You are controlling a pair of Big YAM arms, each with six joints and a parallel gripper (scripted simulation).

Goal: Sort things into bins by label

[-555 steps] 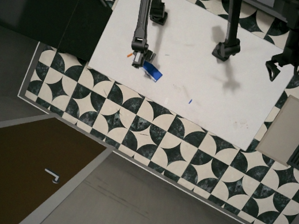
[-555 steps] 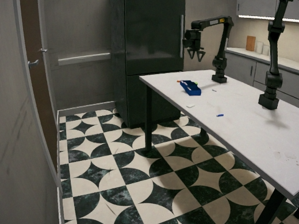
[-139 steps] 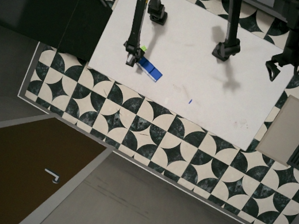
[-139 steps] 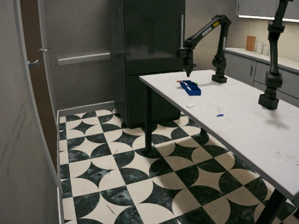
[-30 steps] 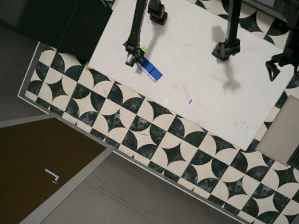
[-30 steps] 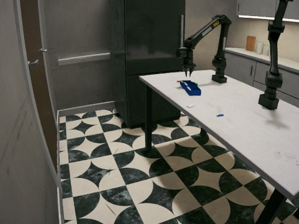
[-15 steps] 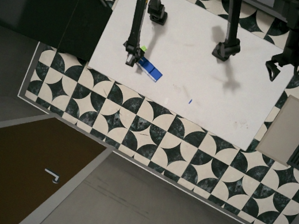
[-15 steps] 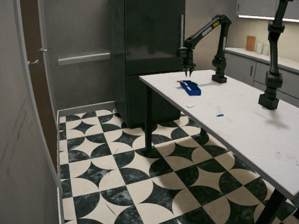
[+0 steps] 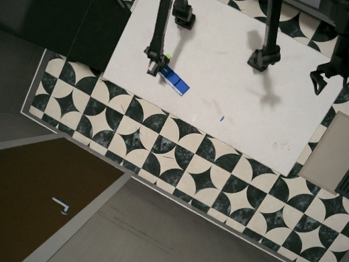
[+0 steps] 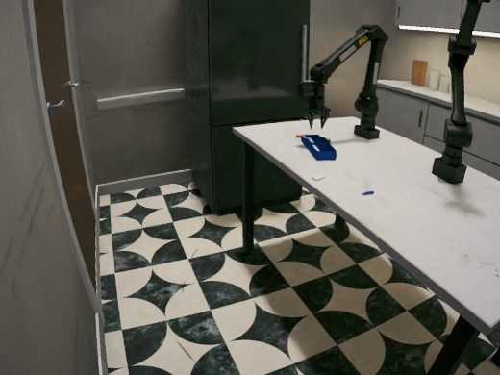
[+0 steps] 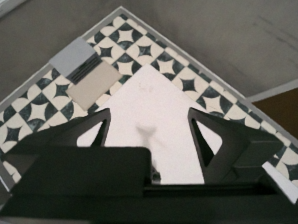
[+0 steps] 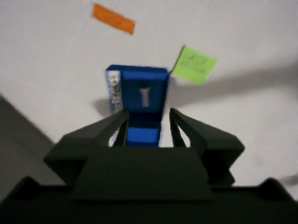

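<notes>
A blue two-compartment bin [image 9: 182, 88] [image 10: 321, 154] [image 12: 135, 70] stands flat near the table's corner. A small grey screw [image 12: 144, 95] lies in its far compartment. A white label strip [image 12: 114, 92] runs along the bin's side. My right gripper [image 9: 152, 68] [image 10: 317, 124] [image 12: 149, 112] hangs just above the bin's near end with its fingers apart and nothing between them. A green label [image 9: 168, 55] [image 10: 327, 139] [image 12: 195, 64] and an orange label [image 10: 299, 136] [image 12: 113, 18] lie on the table beyond the bin. My left gripper [image 9: 317, 84] [image 11: 149, 111] is open and empty, high over the table's other end.
A small white piece [image 9: 194, 117] [image 10: 318, 177] and a small blue piece [image 9: 221, 118] [image 10: 367, 193] lie loose on the table [image 9: 235, 67] toward its front edge. The left arm's base [image 9: 265, 58] [image 10: 449, 168] stands mid-table. A dark fridge [image 10: 255, 72] stands close behind the bin's corner.
</notes>
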